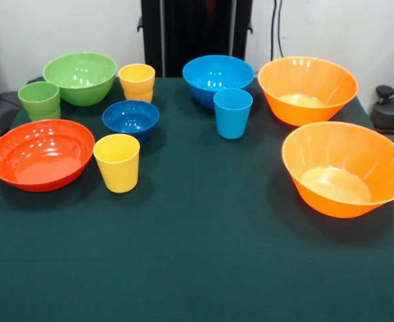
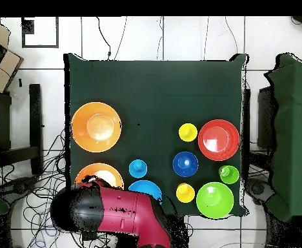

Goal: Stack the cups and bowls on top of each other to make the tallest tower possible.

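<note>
All pieces stand apart and upright on the green table (image 1: 204, 268); no tower shows in either view. At the left are the red-orange bowl (image 1: 41, 154), green bowl (image 1: 80, 77), green cup (image 1: 39, 99), two yellow cups (image 1: 117, 162) (image 1: 137, 82) and the small dark blue bowl (image 1: 130, 118). In the middle are the light blue bowl (image 1: 218, 77) and light blue cup (image 1: 232, 113). At the right are two orange bowls (image 1: 307, 89) (image 1: 346, 168). The gripper shows only in the overhead view. The overhead view shows it over one orange bowl, with the red and black arm (image 2: 115, 212).
The arm overlaps the edge of one orange bowl (image 2: 99, 175) in the overhead view. The black pedestal (image 1: 195, 30) stands behind the table. Chairs and cables surround the table (image 2: 153, 84).
</note>
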Controlling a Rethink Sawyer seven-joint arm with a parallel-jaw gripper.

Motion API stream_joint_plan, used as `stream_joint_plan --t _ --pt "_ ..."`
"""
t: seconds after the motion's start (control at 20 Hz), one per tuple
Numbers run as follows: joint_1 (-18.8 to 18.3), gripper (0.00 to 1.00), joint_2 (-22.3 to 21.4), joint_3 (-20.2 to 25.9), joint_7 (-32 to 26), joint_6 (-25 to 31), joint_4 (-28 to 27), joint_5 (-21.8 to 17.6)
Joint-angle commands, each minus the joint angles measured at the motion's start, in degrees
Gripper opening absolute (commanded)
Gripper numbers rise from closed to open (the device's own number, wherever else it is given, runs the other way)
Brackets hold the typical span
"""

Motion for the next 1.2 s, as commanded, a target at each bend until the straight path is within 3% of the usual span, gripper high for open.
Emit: stream_joint_plan --t 0.05,0.1,0.25,0.3,0.35,0.4,0.6,1.2 --pt "-3.49 1.0 -0.71 5.02 -2.53 12.61 0.39 -0.13" --pt "-2.77 1.0 -1.18 5.13 -2.06 10.33 3.15 0.56" --pt "-3.07 1.0 -1.04 5.6 -1.98 9.46 4.16 0.55" --pt "-3.98 1.0 3.77 7.08 -1.43 7.81 0.98 0.18" --pt "-4.21 1.0 4.29 7.3 -1.5 7.38 0.86 0.1" --pt "-4.11 1.0 2.83 7.08 -2.15 4.33 5.36 0.79" --pt "-5.44 1.0 5.28 8.19 -2.18 0.68 6.25 0.37" --pt "-6.55 1.0 8.87 9.9 -0.54 -2.65 5.41 -1.18"
